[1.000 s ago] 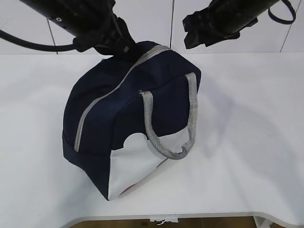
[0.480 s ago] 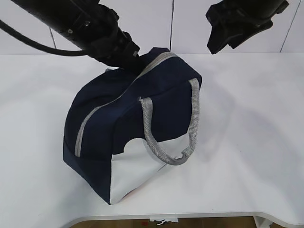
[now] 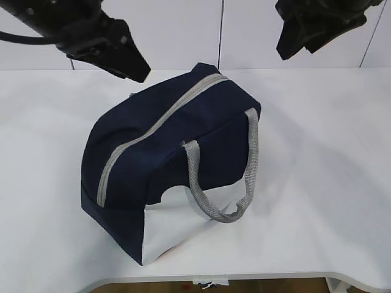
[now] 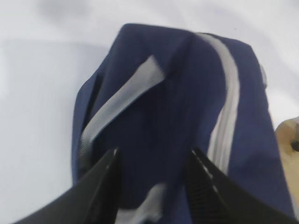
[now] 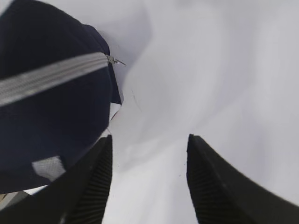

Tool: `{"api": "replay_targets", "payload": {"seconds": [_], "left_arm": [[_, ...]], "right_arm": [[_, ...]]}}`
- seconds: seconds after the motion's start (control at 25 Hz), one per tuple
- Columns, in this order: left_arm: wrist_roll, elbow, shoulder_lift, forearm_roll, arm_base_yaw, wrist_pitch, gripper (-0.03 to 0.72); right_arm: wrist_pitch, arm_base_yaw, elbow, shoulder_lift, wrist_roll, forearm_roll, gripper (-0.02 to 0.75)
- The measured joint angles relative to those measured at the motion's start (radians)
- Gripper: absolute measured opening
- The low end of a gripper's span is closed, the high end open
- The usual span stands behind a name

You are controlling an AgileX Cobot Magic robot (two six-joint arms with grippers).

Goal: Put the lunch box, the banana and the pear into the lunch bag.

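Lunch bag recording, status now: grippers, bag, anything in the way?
Left gripper open, empty, above the bag's end. Right gripper open, empty, over bare table. Lunch bag zipped shut, handle hanging down its side. Nothing in the way.

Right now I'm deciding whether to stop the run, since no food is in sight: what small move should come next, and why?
Probably just lift both arms clear and finish. The bag sits zipped shut along its grey zipper, no food is visible outside it, and the left gripper and right gripper both hang open above, holding nothing.
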Motion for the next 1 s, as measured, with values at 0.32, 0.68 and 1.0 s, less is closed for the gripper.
{"api": "replay_targets", "payload": {"seconds": [0.32,0.68,1.0], "left_arm": [[-0.045,0.0,-0.108,0.058,0.073,0.225,0.339],[-0.208,0.0,-0.236,0.218,0.078,0.316,0.34],[-0.333,0.072,-0.461,0.303,0.077,0.324,0.339]], "right_arm": [[0.004,0.0,0.0,-0.111,0.059,0.0,0.391],[0.005,0.0,0.205,-0.315,0.076,0.0,0.391],[0.009,0.0,0.464,-0.617,0.076,0.0,0.391]]}}
